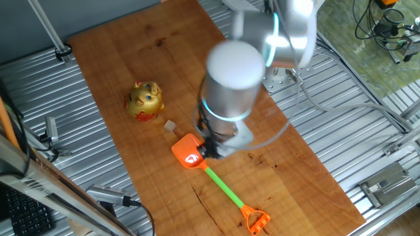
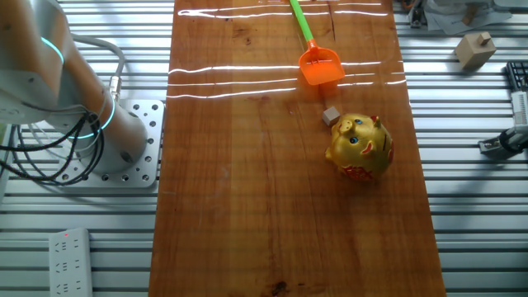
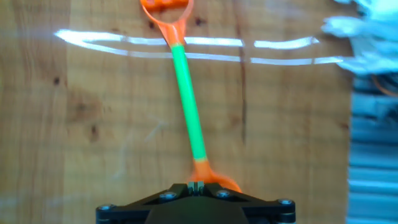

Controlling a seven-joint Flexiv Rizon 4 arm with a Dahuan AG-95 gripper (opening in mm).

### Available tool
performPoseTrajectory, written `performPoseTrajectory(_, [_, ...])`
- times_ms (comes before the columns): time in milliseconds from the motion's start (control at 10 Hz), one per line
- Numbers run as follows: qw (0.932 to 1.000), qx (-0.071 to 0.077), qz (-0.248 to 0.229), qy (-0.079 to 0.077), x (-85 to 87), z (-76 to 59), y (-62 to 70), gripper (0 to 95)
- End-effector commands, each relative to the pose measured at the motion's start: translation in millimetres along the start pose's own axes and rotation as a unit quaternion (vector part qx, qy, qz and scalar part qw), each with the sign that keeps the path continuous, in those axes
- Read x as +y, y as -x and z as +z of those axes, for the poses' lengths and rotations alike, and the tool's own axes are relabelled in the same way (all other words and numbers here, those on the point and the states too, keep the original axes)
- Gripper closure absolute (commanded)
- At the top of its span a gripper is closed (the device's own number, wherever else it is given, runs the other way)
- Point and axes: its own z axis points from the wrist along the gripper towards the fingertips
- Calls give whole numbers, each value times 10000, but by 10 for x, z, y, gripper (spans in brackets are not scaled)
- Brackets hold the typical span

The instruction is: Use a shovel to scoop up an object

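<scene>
The other fixed view shows the object (image 2: 331,115) at the shovel's (image 2: 318,64) five o'clock; the gripper's (image 1: 213,145) jaws are closed, holding nothing.

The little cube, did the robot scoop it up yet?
Not yet. The cube sits on the table beside the golden figurine, just off the shovel blade. The gripper is down over the blade end; it grips nothing. Scooping and lifting remain.

Shovel (image 1: 197,159): orange blade, bright green shaft, orange loop end. Beside the blade: pale tan cube (image 2: 332,115), golden figurine (image 2: 360,147) with red base.
</scene>
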Motion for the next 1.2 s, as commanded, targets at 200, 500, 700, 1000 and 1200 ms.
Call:
performPoseTrajectory(200, [10000, -13, -45, -10, 22, 287, 119, 950])
performPoseTrajectory(500, [10000, 17, -53, -27, 69, 635, 234, 950])
performPoseTrajectory(700, [9999, 75, -132, -19, 82, 754, 275, 950])
performPoseTrajectory(1000, [9993, 302, -228, -18, 82, 768, 274, 950])
performPoseTrajectory(1200, [9986, 435, -287, -42, 83, 770, 273, 950])
